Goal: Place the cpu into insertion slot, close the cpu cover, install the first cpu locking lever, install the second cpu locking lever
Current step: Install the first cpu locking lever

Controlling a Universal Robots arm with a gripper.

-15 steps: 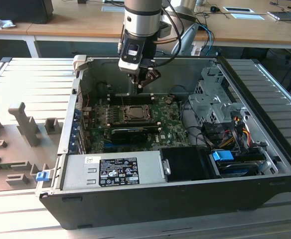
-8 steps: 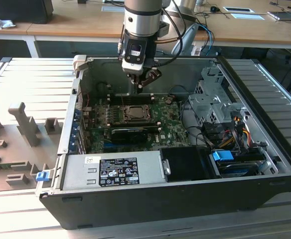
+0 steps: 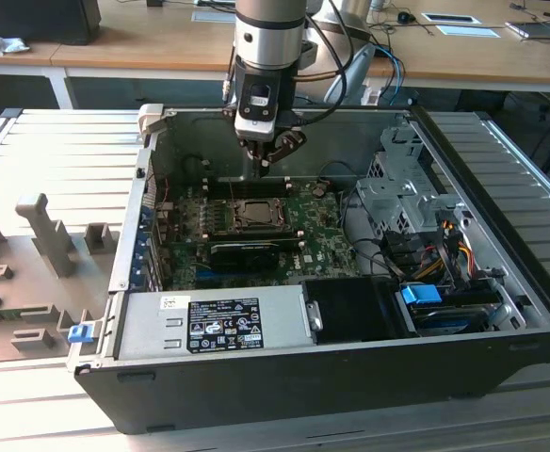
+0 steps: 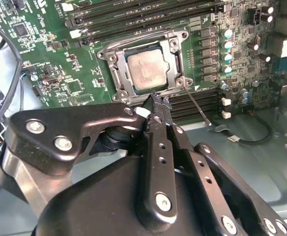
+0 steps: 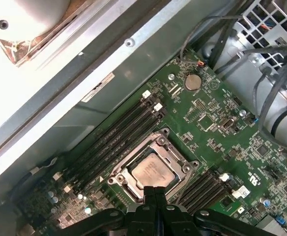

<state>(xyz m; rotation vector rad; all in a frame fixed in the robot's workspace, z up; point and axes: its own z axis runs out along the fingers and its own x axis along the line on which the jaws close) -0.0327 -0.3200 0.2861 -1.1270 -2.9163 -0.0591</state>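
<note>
Hanging over the open computer case, the gripper is pointed downward at the green motherboard. Its jaws are pressed together at the tips with nothing held between them, and in both wrist views a thin seam is left between the two black fingers. The cpu is seated already in the insertion slot, with its silvery top lying flat and level. The cpu cover is judged to be lowered, since its metal frame is laid around the chip and the chip is seen through the square cut-out. The relation that matters is this one: the cpu is found just beyond the tips of the jaws, along the direction in which they are pointed, and lower than them. The tips are thus held apart from the cover, and no contact is seen. In the exterior view the socket is placed beneath the gripper and a little toward the camera. A thin metal rod, taken to be one locking lever, is attached at the socket corner nearest to the jaws. Its long axis is directed obliquely away from the socket, across the black memory slots, toward the grey wall of the case. Whether this rod is latched cannot be told with certainty, but it is judged to be free, because it is stretched out beyond the frame
</note>
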